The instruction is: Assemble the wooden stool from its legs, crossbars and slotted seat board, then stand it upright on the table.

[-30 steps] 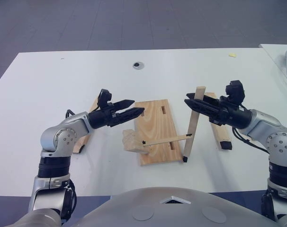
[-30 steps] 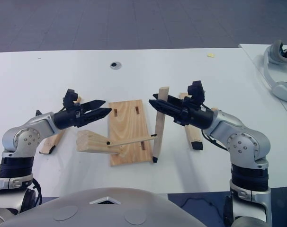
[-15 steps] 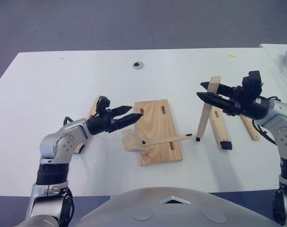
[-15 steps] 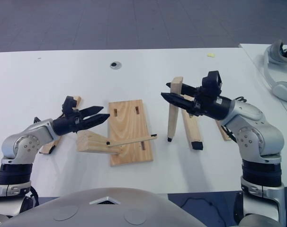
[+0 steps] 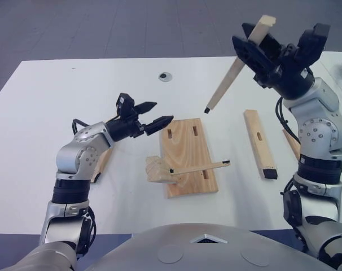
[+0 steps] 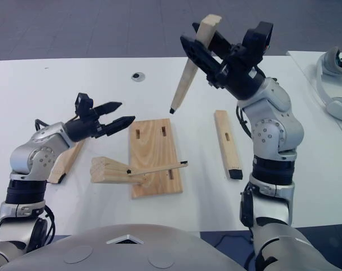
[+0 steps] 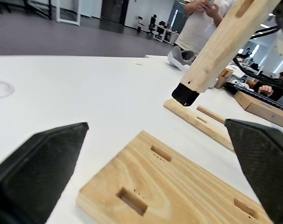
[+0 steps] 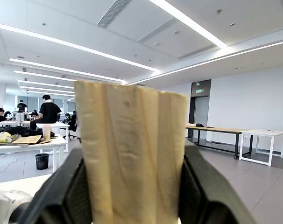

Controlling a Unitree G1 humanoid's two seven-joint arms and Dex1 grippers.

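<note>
The slotted seat board (image 5: 189, 155) lies flat mid-table. Across its near end rests a thin crossbar (image 5: 199, 167) stuck into a wooden leg (image 5: 158, 169) at the board's left. My right gripper (image 5: 250, 42) is raised high behind the board, shut on another leg (image 5: 234, 65) that slants down, its black tip in the air above the table. My left gripper (image 5: 161, 111) hovers open just left of the board's far corner, nothing between its fingers (image 7: 38, 163). In the left wrist view the held leg (image 7: 225, 42) hangs beyond the board (image 7: 179, 186).
A slotted leg (image 5: 259, 144) lies right of the board, another wooden piece (image 5: 292, 144) farther right, and one more (image 5: 100, 164) under my left arm. A round grommet (image 5: 165, 77) sits at the table's back. A white headset (image 6: 334, 73) lies on the neighbouring table.
My right gripper has lifted its leg off the table, up and back, and tilted it. My left gripper has risen a little beside the board.
</note>
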